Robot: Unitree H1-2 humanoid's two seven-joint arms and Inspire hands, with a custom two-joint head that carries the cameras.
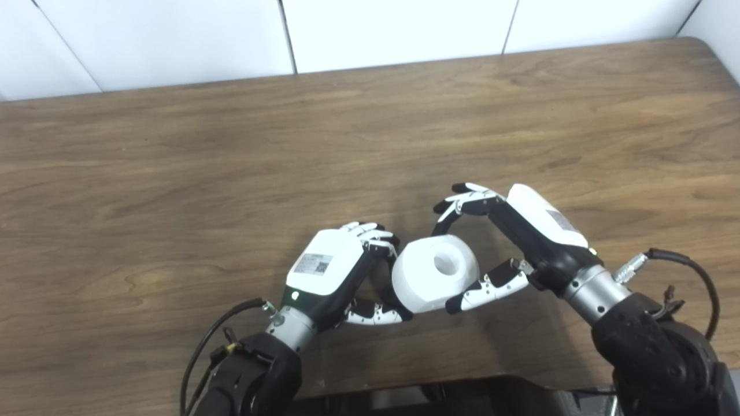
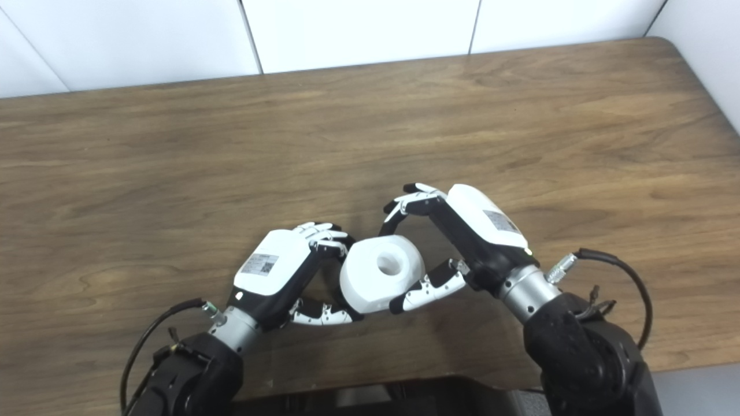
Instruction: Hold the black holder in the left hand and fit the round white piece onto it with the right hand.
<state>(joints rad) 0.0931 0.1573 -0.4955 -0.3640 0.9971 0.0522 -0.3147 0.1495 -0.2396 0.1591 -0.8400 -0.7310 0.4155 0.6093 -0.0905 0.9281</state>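
The round white piece (image 1: 425,286), a thick disc with a hole in its face, hangs just above the table's front edge between my two hands. My left hand (image 1: 332,268) is curled shut on its left side, thumb tucked under the piece. Of the black holder (image 1: 386,277) only a dark sliver shows between the left fingers and the piece; the rest is hidden. My right hand (image 1: 523,231) grips the white piece from the right, fingers arched over its top edge and thumb pressed to its lower right rim.
The brown wooden table (image 1: 347,144) stretches far and wide behind the hands. A white panelled wall (image 1: 393,29) stands at its back edge. Black cables (image 1: 696,271) loop off both wrists near the front edge.
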